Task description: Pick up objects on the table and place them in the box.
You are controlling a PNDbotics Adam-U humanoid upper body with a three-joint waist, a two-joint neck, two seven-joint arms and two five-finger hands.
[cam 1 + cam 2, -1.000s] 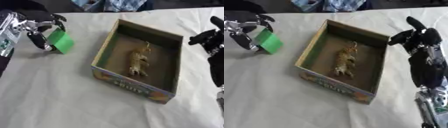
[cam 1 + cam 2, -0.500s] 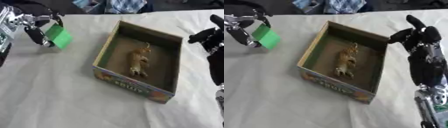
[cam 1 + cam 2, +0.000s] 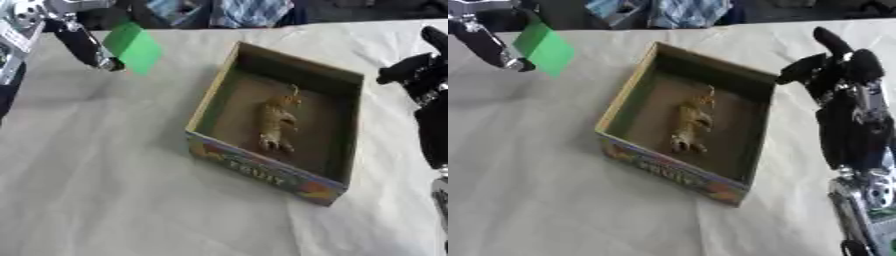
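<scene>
left hand far left, fingers pinched on green block, lifted | block looked chunky, light; best held by its sides | box held a toy animal | right hand fingers curled, empty

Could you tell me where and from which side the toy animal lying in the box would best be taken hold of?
Probably from straight above, across the middle of the toy animal's body. It lies flat lengthwise on the floor of the box, whose walls block any sideways approach, and bare floor either side leaves room for fingers.
</scene>
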